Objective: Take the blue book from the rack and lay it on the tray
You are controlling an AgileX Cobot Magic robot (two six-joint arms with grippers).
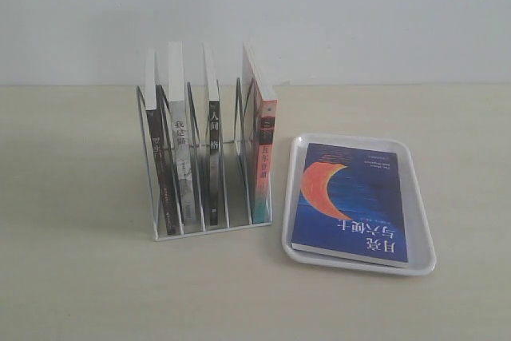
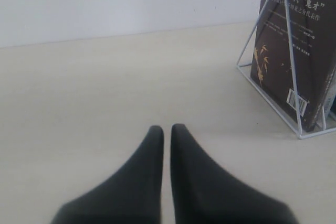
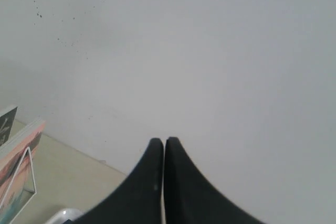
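The blue book, with its orange crescent and white characters, lies flat, cover up, inside the white tray to the right of the rack. The rack holds several upright books. Neither arm shows in the exterior view. My left gripper is shut and empty above bare table, with the rack's end and a dark book off to one side. My right gripper is shut and empty, facing the wall, with a corner of the tray at the frame edge.
In the rack stand a dark-spined book, a grey-white one, a black-spined one and a pink-red-and-teal one. That pink book shows in the right wrist view. A pale wall runs behind the table.
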